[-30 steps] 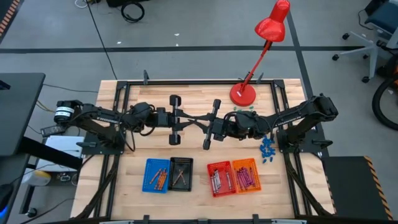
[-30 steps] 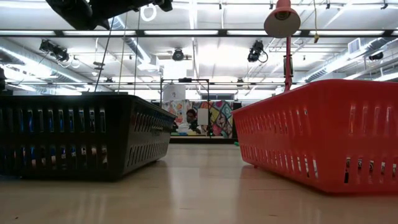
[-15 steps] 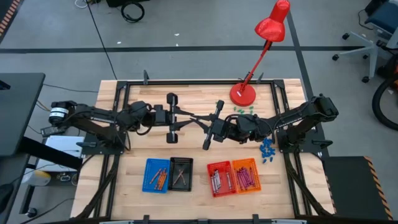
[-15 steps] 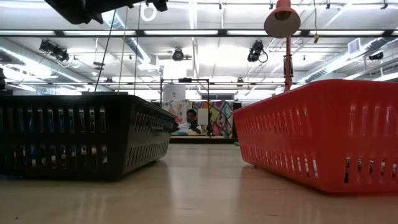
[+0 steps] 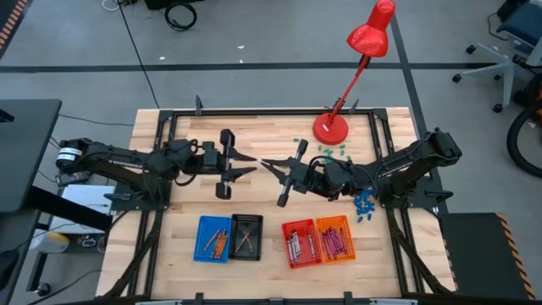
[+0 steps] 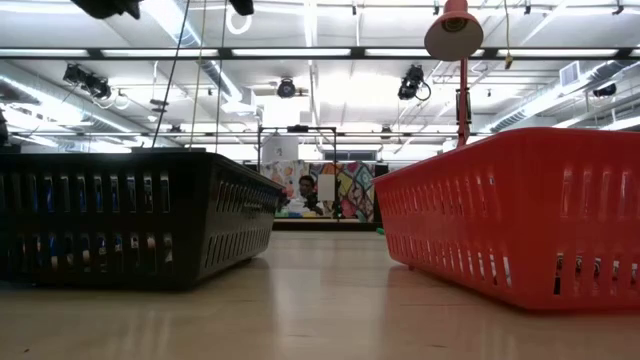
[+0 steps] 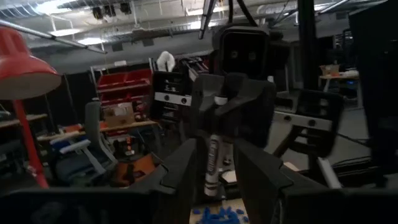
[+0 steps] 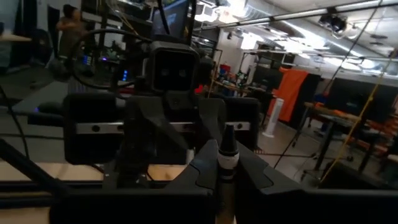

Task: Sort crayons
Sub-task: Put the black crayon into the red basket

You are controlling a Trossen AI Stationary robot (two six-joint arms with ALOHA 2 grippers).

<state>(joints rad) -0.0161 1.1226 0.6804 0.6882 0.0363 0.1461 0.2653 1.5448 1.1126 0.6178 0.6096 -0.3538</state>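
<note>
Apparently mid-handover: right hand (image 5: 269, 164) clenched on one crayon (image 8: 225, 163), left hand (image 5: 246, 163) released, facing it tip to tip.

Both hang over the worktop (image 5: 186, 199), just off the lamp (image 5: 330, 129) base on its basket side. Next move likely needs the left fingers closing on the stick's free end, or the right carrying it to a matching basket. Only the wrist views show the crayon. The high view hides it, and the low view shows the black basket (image 6: 140, 215) and red basket (image 6: 520, 210).
</note>
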